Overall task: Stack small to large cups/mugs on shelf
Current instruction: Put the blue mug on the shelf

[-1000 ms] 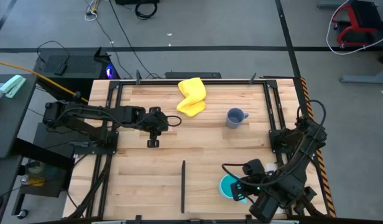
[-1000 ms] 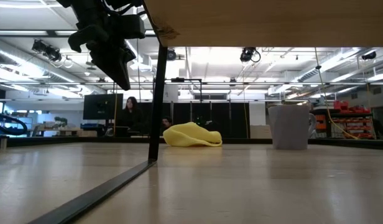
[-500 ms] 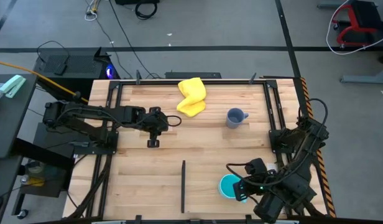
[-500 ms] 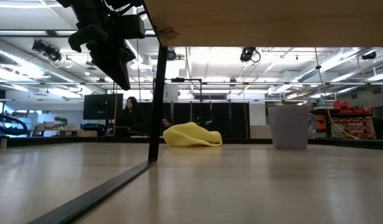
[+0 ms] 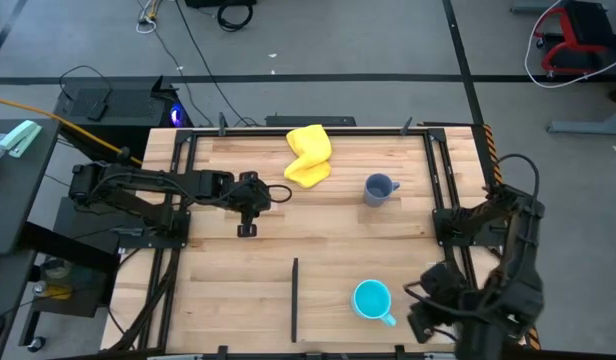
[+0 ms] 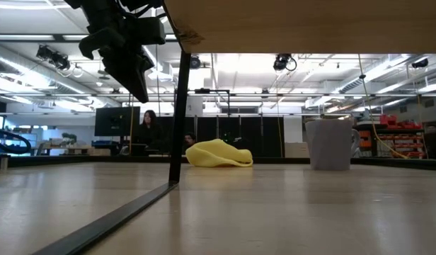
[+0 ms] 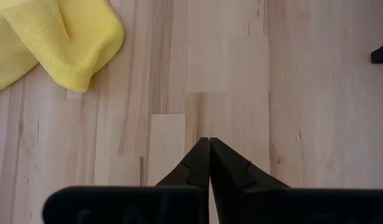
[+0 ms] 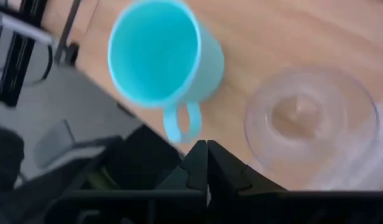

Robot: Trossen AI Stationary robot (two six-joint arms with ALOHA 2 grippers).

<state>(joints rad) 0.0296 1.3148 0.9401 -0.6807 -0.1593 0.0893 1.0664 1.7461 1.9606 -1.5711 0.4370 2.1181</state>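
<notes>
The bright cyan mug [image 5: 371,298] stands upright near the table's front edge, its handle [image 8: 182,122] toward my right gripper [image 8: 207,149]. That gripper is shut and hangs high above the table, touching nothing. In the right wrist view the clear cup [image 8: 309,118] stands beside the cyan mug. The grey-blue mug [image 5: 378,189] stands upright at the far right of the table, and shows in the low view too [image 6: 331,144]. My left gripper [image 5: 246,228] hangs shut above bare wood left of centre, its fingers [image 7: 209,163] pointing down.
A crumpled yellow cloth [image 5: 308,155] lies at the far middle of the table. A thin dark strip [image 5: 294,298] runs along the wood left of the cyan mug. In the low view a wooden board [image 6: 303,25] spans overhead on a dark post [image 6: 179,113]. Metal rails [image 5: 440,180] frame the table.
My right gripper has drawn back from the cyan mug toward the table's right edge, rising a little and rolling. The mug has stayed where it was and now shows whole from above, handle included.
</notes>
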